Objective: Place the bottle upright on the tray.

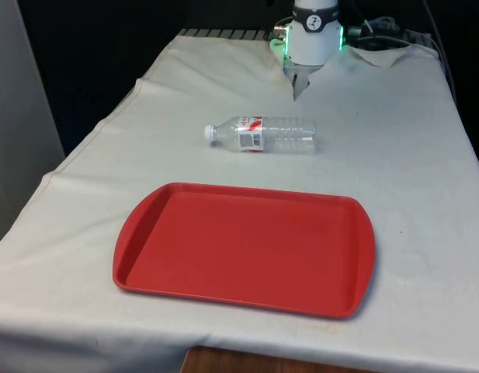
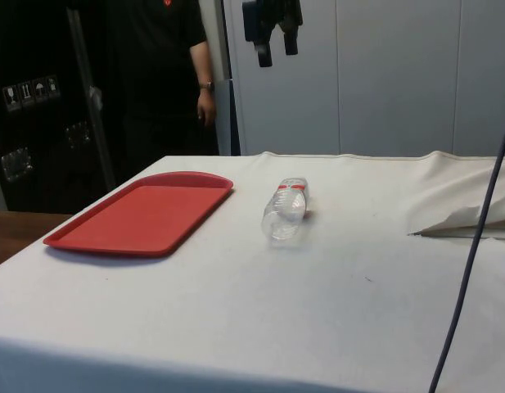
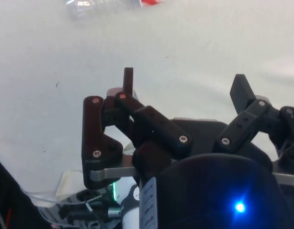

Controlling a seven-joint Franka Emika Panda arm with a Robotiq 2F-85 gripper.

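One step: reach and grasp, not yet begun.
tray (image 1: 146,264): red, bare, nearest the front view's camera, well apart from the fingers.
bottle (image 1: 262,134): clear, lying on its side on the cloth (image 1: 410,155), cap to the front view's left, red label near the neck; sits between tray and gripper, ahead of the fingertips, not touching either.
gripper (image 1: 298,87): hangs above the cloth beyond the bottle; in the wrist view (image 3: 187,81) the fingers stand wide apart, nothing between them.
person (image 2: 166,74): stands behind the tray in the side view, clear of the work.
how: my judgement, bring the fingers down across the bottle's body, one each side, near mid-length, not on the cap.
risk: round thin plastic may roll or squash, so close gently.
after: tip it cap-up, set the base flat inside the tray's rim.
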